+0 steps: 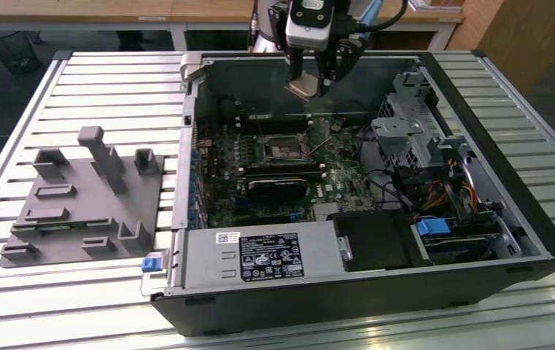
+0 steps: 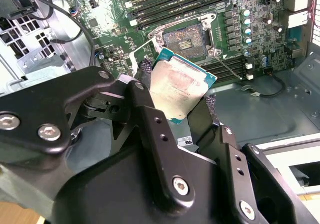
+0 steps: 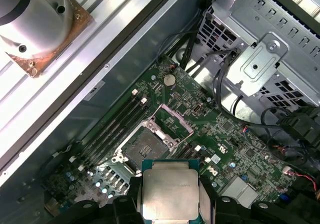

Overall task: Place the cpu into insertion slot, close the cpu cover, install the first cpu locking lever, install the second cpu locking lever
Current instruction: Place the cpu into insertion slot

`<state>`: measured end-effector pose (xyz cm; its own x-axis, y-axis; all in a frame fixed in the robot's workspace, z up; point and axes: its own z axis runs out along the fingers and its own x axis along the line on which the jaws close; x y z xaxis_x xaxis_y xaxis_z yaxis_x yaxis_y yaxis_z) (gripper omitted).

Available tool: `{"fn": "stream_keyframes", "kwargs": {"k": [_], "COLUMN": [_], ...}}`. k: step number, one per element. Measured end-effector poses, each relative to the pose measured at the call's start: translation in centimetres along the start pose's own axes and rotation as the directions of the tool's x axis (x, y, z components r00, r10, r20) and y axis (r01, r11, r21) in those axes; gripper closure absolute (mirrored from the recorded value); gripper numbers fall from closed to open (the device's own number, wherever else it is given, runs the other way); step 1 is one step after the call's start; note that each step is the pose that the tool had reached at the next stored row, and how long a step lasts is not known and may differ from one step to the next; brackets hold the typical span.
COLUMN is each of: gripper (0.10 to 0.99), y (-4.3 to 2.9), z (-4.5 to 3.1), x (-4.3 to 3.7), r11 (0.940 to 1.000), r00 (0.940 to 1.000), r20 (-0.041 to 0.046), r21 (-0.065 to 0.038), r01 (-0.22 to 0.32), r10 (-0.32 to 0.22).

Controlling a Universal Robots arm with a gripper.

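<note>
"Above the computer case (image 1: 355, 299), what does the end effector (image 1: 314, 87) carry?"

"The cpu (image 1: 303, 87), pinched by its edges between the two black fingers (image 2: 150, 129), its pale metal top showing in both wrist views."

"And inside the case?"

"A green board (image 1: 340, 182) lines its floor. The insertion slot (image 1: 285, 151) on it shows its dark centre, and the cpu cover (image 3: 174, 118) stands raised beside it. The cpu hangs well apart from it."

"Outside the case?"

"A grey fixture block (image 1: 82, 197) sits on the slatted desk (image 1: 92, 87), on the exterior view's left."
</note>
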<state>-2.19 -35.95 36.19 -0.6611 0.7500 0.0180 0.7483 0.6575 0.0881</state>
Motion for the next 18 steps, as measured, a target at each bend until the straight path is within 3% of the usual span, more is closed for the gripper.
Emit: {"fn": "stream_keyframes", "kwargs": {"k": [18], "gripper": [0.549], "y": [-0.03], "z": [0.37], "x": [-0.01], "r11": [1.0000], "r00": [1.0000], "r20": [0.0001], "r21": [0.000], "r01": [-0.001], "r10": [0.001]}}
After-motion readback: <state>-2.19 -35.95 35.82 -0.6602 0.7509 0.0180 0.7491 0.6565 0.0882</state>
